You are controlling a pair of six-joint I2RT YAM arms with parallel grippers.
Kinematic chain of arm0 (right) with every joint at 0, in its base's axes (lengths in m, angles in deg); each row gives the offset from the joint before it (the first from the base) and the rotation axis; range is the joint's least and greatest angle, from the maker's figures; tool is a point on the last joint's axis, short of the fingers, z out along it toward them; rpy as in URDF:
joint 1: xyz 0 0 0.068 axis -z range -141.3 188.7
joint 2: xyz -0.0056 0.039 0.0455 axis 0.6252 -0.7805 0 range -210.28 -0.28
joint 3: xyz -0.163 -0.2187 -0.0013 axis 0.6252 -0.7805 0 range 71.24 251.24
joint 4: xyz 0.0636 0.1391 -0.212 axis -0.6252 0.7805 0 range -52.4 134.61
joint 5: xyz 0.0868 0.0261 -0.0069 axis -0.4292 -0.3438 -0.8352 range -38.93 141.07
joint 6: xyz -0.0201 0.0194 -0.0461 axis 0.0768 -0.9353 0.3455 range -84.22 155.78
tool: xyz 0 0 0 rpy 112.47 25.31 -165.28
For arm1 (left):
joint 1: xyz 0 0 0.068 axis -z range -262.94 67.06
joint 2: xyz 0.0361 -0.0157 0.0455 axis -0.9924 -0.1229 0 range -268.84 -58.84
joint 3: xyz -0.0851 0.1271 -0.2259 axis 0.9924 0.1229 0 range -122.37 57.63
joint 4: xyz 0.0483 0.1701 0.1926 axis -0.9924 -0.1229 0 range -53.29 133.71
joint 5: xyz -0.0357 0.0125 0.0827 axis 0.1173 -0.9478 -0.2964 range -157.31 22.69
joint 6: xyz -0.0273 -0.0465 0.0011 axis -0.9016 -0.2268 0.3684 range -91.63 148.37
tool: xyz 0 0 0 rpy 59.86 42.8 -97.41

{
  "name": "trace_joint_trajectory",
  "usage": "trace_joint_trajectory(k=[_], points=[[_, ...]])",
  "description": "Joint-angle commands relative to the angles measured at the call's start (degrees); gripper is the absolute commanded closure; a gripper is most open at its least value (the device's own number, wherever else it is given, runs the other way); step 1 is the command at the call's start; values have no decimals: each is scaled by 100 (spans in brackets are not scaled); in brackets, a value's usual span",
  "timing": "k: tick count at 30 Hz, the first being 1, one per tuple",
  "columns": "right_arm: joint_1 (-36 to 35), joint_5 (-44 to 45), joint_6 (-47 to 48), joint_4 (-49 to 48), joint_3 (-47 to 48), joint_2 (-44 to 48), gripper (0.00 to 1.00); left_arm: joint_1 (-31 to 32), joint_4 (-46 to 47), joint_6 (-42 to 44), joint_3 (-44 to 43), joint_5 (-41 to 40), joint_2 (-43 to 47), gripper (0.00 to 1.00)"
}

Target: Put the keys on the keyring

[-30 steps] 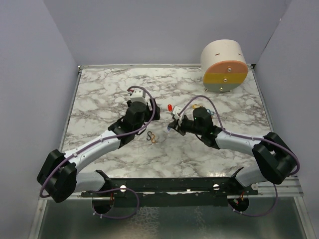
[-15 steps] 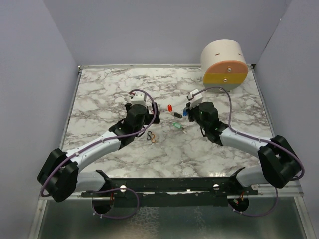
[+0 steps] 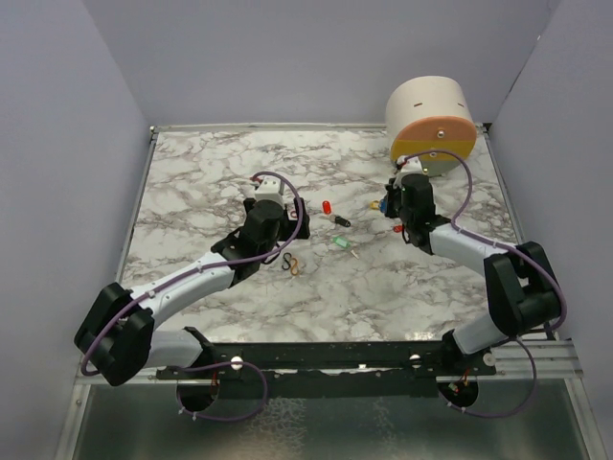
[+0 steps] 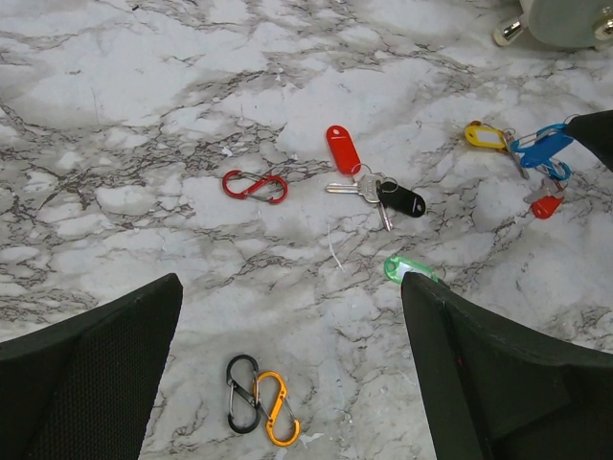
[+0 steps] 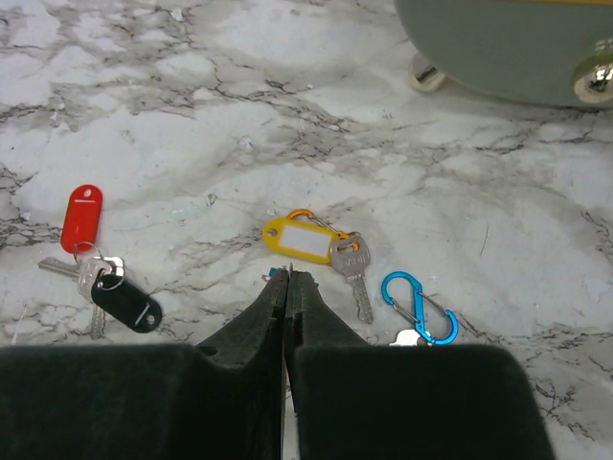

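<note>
The left tool (image 4: 292, 287) hung empty, fingers wide apart. Left of the red-and-black-tagged keys (image 4: 375, 189) lay the red carabiner (image 4: 255, 186); below-left of them, the linked black and orange carabiners (image 4: 257, 413). Right of them, the right tool (image 5: 287, 280), pinched together on the blue key tag, pointed at the yellow-tagged key (image 5: 302, 235); it should spread before straddling the yellow tag.

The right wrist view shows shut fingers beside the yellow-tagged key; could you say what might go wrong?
The right gripper is shut just short of the yellow tag; advancing so would likely shove it, not grasp it.
The blue carabiner lies close and could get knocked.
The red tag and black tag look joined, so one may drag the other.
</note>
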Motion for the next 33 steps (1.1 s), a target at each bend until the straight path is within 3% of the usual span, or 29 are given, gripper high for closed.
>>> trace_joint_trajectory(k=[1,3,4,7,9,15,23,33], points=[[144,-202,-467,330,266,-201,99,-19,157,68,-76,131,-66,1],[190,-190,-548,390,278,-242,97,-15,141,82,-87,124,-72,1],[204,-187,-552,408,278,-244,89,-19,141,79,-87,123,-80,1],[205,-160,-555,376,215,-171,44,-19,148,82,-78,131,-60,1],[205,-228,-485,308,131,-75,35,-19,148,87,-78,136,-59,1],[177,-1465,-231,-3,-203,185,32,-19,154,92,-78,148,-50,1],[-180,-2889,30,-45,-295,-314,32,-19,84,93,-96,201,-34,1],[-189,-3512,12,-159,-430,-555,33,-19,21,120,-52,164,114,1]])
